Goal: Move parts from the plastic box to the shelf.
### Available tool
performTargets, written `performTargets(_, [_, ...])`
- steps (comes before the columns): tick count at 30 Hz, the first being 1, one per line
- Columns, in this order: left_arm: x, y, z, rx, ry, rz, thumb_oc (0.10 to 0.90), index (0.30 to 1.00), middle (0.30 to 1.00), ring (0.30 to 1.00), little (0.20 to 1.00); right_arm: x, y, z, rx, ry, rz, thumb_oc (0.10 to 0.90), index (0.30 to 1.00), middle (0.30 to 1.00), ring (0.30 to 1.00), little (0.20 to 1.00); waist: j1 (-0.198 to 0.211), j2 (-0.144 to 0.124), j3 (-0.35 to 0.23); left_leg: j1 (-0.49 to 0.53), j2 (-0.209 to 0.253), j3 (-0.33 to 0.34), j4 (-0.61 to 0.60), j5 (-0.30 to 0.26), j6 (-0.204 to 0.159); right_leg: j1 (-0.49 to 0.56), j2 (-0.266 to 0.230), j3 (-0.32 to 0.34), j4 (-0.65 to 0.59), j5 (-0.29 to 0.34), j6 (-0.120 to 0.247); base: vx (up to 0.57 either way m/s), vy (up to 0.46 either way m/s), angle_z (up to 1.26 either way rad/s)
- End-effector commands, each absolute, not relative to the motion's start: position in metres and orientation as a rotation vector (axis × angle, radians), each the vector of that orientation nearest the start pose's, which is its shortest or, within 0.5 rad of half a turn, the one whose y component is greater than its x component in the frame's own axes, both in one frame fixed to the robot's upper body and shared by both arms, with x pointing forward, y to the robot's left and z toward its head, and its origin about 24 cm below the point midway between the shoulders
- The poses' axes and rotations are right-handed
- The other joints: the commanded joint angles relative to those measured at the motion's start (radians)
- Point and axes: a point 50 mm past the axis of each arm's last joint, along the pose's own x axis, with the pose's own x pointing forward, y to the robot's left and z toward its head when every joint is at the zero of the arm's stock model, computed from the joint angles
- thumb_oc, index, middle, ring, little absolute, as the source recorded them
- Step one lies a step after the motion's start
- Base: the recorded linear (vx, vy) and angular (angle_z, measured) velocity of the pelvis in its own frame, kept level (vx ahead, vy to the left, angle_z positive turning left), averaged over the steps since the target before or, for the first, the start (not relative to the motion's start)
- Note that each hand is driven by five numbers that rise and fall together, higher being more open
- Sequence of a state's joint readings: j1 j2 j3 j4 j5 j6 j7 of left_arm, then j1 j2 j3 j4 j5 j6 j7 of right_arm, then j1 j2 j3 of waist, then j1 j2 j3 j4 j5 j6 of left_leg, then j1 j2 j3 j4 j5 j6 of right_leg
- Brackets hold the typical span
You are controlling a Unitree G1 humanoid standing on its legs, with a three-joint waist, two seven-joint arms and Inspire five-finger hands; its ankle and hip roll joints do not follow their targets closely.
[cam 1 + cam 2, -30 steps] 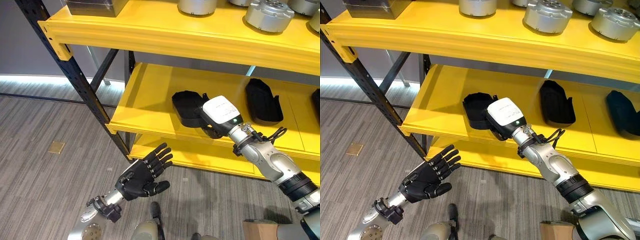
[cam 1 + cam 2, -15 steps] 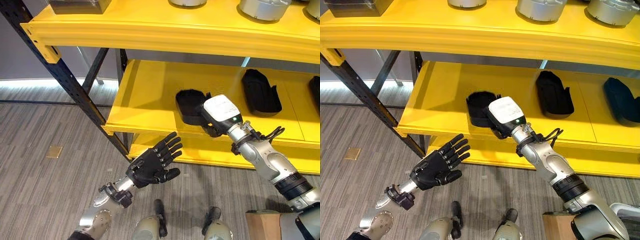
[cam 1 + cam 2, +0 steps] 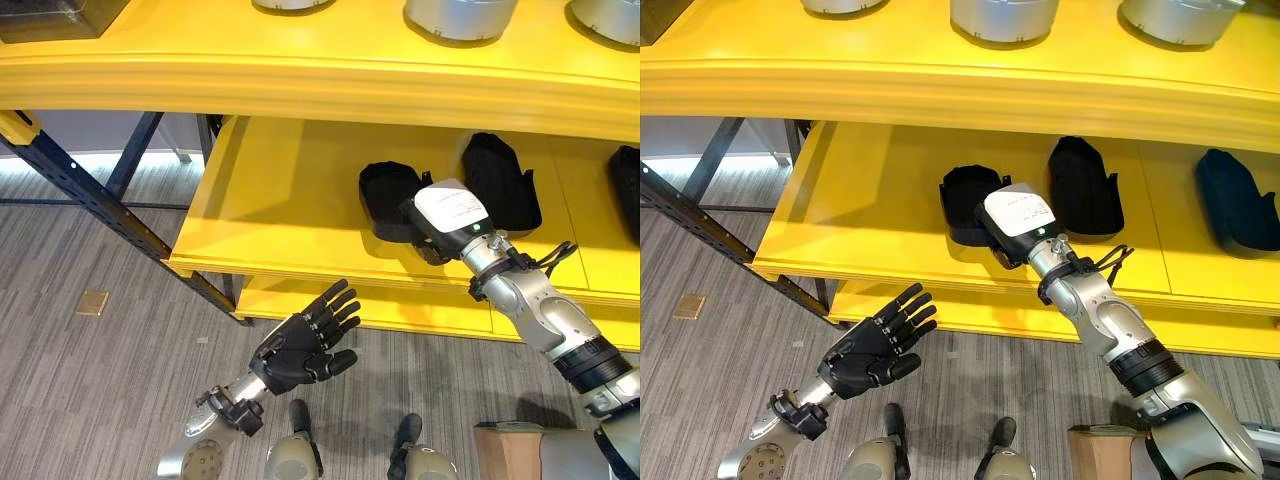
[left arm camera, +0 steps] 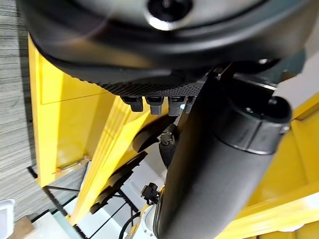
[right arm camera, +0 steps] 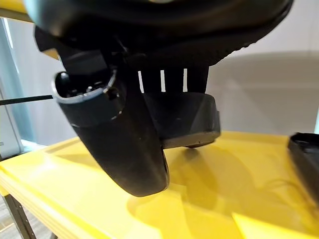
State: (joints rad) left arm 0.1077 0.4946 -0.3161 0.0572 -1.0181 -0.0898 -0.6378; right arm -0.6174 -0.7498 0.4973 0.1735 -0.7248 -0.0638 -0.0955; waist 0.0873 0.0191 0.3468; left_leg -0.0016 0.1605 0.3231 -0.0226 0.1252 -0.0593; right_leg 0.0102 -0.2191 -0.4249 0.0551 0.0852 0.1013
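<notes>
A black moulded part [image 3: 385, 198] is held just above the front of the yellow middle shelf [image 3: 285, 215]. My right hand [image 3: 450, 212], its back under a white cover, is at the part's right end. In the right wrist view its fingers lie over the black part [image 5: 184, 119] and the thumb [image 5: 124, 144] curls beneath it, so the hand is shut on the part just above the shelf board. My left hand [image 3: 300, 350] hovers open over the floor in front of the lower shelf, fingers straight and holding nothing.
Two more black parts [image 3: 500, 180] [image 3: 1235, 195] lie further right on the same shelf. Silver round parts [image 3: 460, 15] stand on the top shelf. A dark slanted upright [image 3: 90, 190] stands at the left, and a cardboard box [image 3: 505, 450] at the lower right.
The whole picture has shifted, so the camera moved. My right hand stays on the black part at the shelf. The left hand stays open in front of the shelf.
</notes>
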Motion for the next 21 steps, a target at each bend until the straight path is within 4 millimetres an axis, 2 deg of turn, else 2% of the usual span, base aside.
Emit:
performTargets(1, [0.210,0.149,0.060,-0.637,-0.095,-0.874,0.900,1.000,1.000,1.000,1.000,0.346,-0.145,0.245,-1.528,-0.789,-0.004,0.400,0.300,0.300,0.300,0.300,0.027,-0.003,-0.057,0.015,0.027,-0.008,0.107,-0.182,0.001,-0.069,-0.070,0.012,0.192,-0.154,0.039,0.01,0.014,0.09])
performTargets(14, [0.224,0.132,0.079,-0.638,-0.148,-0.907,0.900,1.000,1.000,1.000,1.000,0.363,-0.131,0.260,-1.607,-0.766,-0.088,0.400,0.300,0.300,0.300,0.300,0.043,0.038,0.028,-0.057,0.019,-0.021,0.146,-0.188,0.005,-0.146,-0.110,0.022,0.244,-0.151,0.045,-0.05,0.026,0.04])
performTargets(21, [0.228,0.127,0.091,-0.651,-0.190,-0.916,0.900,1.000,1.000,1.000,1.000,0.377,-0.145,0.271,-1.691,-0.667,-0.210,0.400,0.300,0.300,0.300,0.300,0.059,0.062,0.085,-0.128,0.016,-0.034,0.194,-0.188,0.004,-0.215,-0.136,0.028,0.306,-0.158,0.040,-0.06,0.018,0.05])
